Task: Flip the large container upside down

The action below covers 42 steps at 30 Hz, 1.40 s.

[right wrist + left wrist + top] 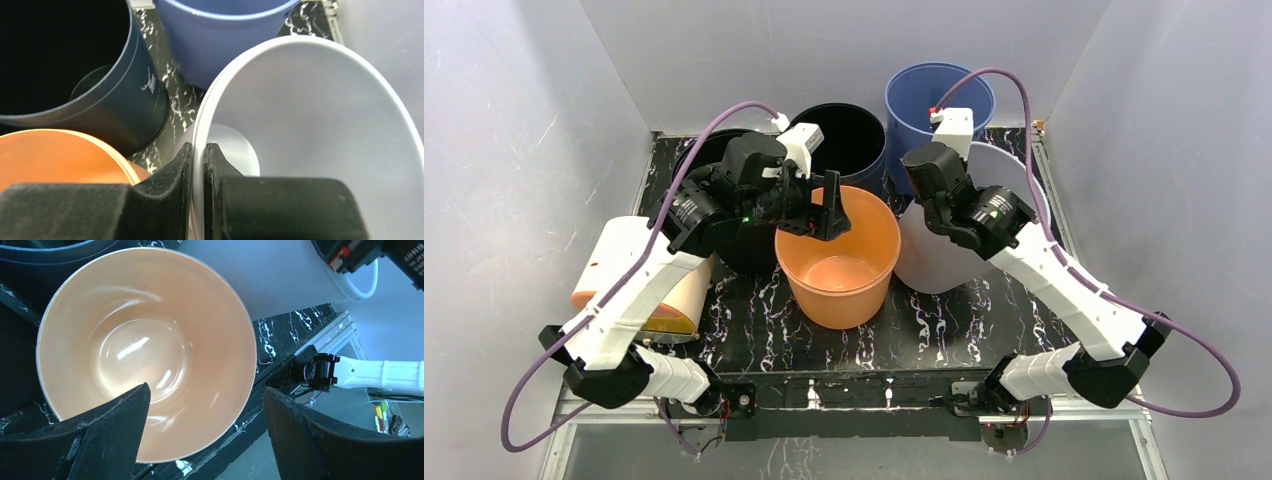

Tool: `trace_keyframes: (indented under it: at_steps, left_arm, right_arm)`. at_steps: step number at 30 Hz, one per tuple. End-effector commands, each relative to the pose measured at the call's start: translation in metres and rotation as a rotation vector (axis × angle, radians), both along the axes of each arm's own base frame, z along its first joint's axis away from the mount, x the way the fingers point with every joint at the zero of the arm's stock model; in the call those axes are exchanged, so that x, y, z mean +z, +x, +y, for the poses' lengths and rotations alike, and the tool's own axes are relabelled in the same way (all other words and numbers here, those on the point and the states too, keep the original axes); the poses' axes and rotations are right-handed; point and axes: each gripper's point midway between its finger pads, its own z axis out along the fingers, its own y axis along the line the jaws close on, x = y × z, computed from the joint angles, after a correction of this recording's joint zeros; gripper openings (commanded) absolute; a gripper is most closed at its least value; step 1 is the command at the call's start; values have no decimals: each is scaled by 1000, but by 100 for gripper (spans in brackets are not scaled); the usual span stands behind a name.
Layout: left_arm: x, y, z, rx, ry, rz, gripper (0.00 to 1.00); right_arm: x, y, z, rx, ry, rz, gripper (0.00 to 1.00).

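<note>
right hand [198, 150] pinches white container [320, 125] rim; left hand [205, 388] gapes over orange container [150, 315].

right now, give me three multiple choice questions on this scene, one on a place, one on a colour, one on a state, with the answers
1. Which container does the left gripper hang over?
A. the blue one
B. the orange container
C. the black one

2. What colour is the container that the right gripper has by the rim?
A. blue
B. orange
C. white

3. How do the left gripper's jaws stand?
A. open
B. shut on a rim
C. shut on nothing

Answers:
1. B, since the left wrist view looks straight down into the orange container between its fingers.
2. C, since the right wrist view shows both fingers pinching the rim of the white container.
3. A, since the left wrist view shows a wide gap between the two fingers, with nothing held.
</note>
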Motion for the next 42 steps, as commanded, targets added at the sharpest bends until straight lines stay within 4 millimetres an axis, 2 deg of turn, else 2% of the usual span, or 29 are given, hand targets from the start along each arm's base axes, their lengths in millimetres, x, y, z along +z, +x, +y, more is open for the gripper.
trace_keyframes:
  at_steps: [1, 7, 14, 20, 24, 29, 33, 35, 38, 42]
  left_arm:
    - [8, 2, -9, -25, -43, -17, 82]
    - [5, 3, -24, -61, -85, 6, 82]
    - [1, 9, -65, -155, -180, 57, 82]
    - [16, 22, -96, -232, -242, 39, 82]
    - [7, 33, -116, -255, -259, 60, 82]
    - [4, 45, -146, -305, -322, 85, 82]
    - [2, 59, -162, -329, -312, 74, 82]
    - [-7, 65, -169, -335, -303, 79, 82]
    - [-32, 73, -173, -320, -253, 109, 82]
    - [-61, 76, -162, -268, -170, 145, 82]
  right_arm:
    - [35, -25, -9, 24, 183, -39, 0]
    - [45, -41, -35, 22, 343, -57, 0]
    - [31, -50, -56, -35, 455, -55, 0]
    - [23, -58, -61, -59, 529, -55, 0]
    - [19, -60, -61, -69, 581, -69, 0]
    - [27, -54, -65, -108, 624, -132, 0]
    - [38, -56, -76, -151, 643, -179, 0]
    - [41, -58, -79, -156, 644, -191, 0]
    - [37, -60, -80, -162, 640, -176, 0]
    - [30, -62, -80, -173, 631, -149, 0]
